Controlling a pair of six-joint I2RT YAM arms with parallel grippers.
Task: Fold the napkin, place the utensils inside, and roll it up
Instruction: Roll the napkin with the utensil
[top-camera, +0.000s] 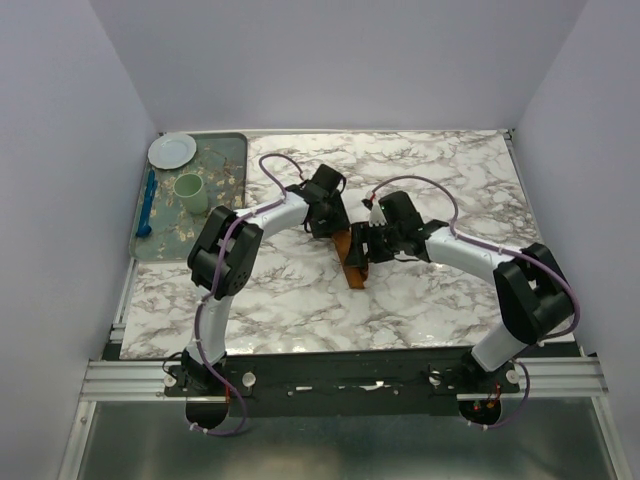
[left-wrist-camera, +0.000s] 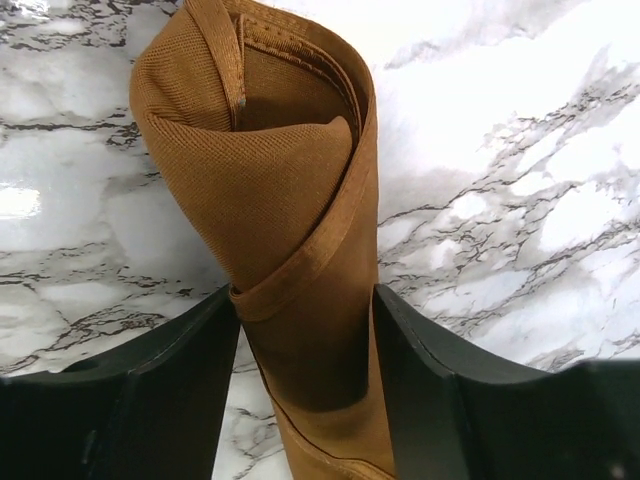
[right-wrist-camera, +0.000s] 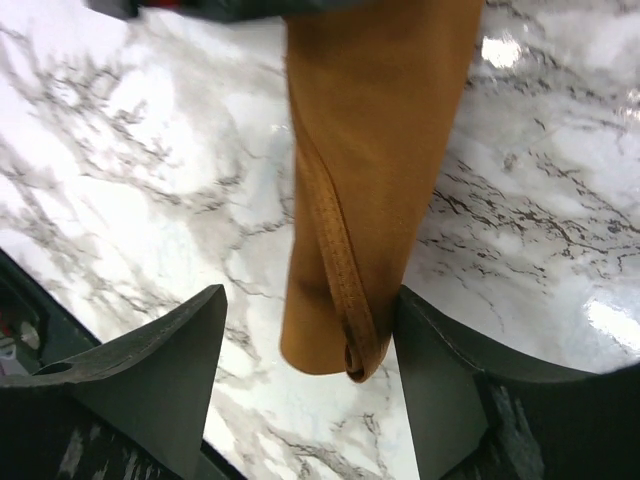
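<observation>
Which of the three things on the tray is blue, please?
The slim utensil at the left edge of the tray; the cup beside it is pale green, the plate behind it white.

Before you, a white marble-patterned table (top-camera: 430, 300) with grey veins, pale lilac walls (top-camera: 60, 160) closing it in on your left, right and far side, silver metal rails (top-camera: 120, 378) along the near edge, soft glare (right-wrist-camera: 505, 48) on the glossy top.
</observation>
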